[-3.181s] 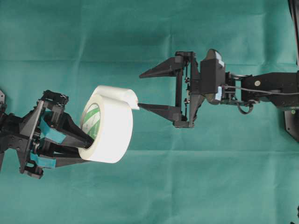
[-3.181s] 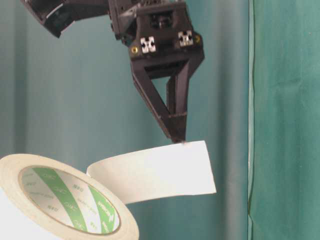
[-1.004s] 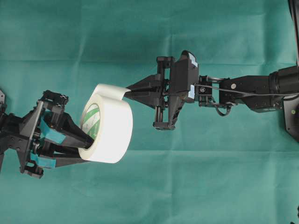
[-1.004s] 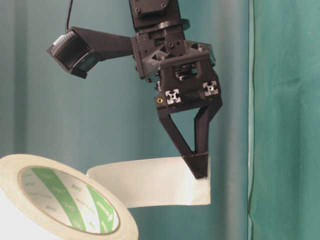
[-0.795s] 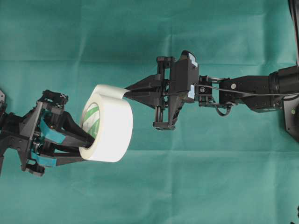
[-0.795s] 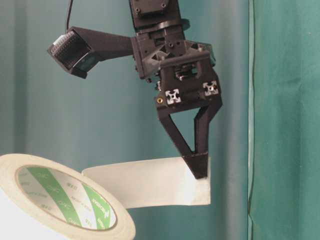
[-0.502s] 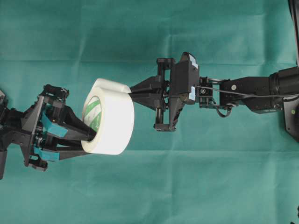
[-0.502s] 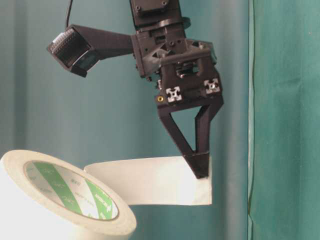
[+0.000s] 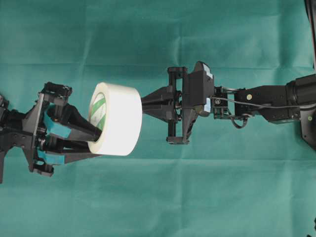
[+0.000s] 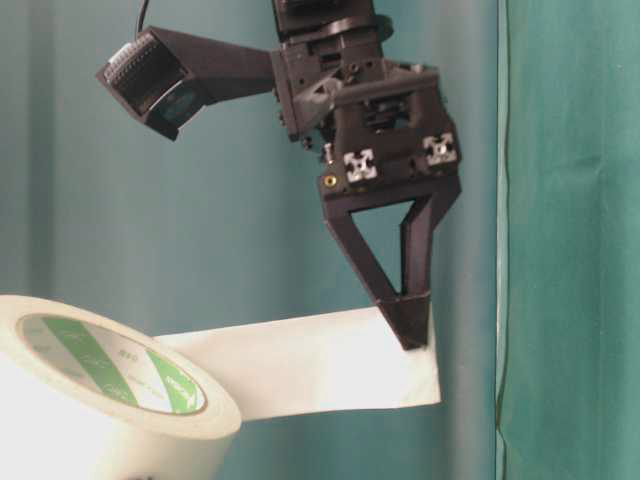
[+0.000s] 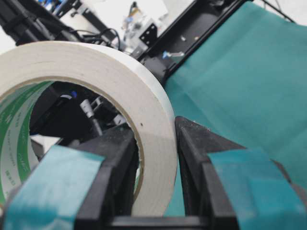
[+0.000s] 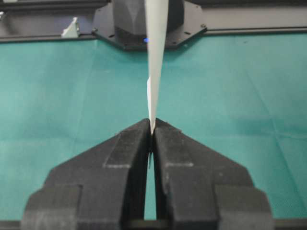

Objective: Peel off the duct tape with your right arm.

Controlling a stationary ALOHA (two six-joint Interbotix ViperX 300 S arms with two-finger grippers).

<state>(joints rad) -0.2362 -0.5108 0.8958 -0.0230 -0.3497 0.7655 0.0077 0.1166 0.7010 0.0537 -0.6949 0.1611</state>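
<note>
A: Where in the overhead view?

B: Left of centre, raised above the green-draped tabletop [image 9: 232, 197]; duct tape [image 9: 118, 118], a wide white roll with a green-and-white striped core, turned on edge with the core facing left.

A: Held how?

B: Clamped by the left end effector [image 9: 94, 140] at the left edge of the frame; one black finger inside the core, the other outside the white wall, seen close up from the left wrist camera; teal patches [image 11: 244, 172] on both fingers; jaws narrow, closed on the roll's wall.

A: And on the right?

B: Right arm [image 9: 266, 101] reaching in from the right edge along the middle of the frame; right end effector [image 9: 144, 105] pointing left, tips just beside the roll's right face; pointed black fingers [image 12: 180, 148] pressed together on the thin white tape end [image 12: 152, 86], seen edge-on from the right wrist camera.

A: From table level?

B: Roll at lower left; loose strip [image 10: 310, 365] running from it toward lower centre, nearly level; black tips pinching its upper right corner from above; green curtain behind.
</note>
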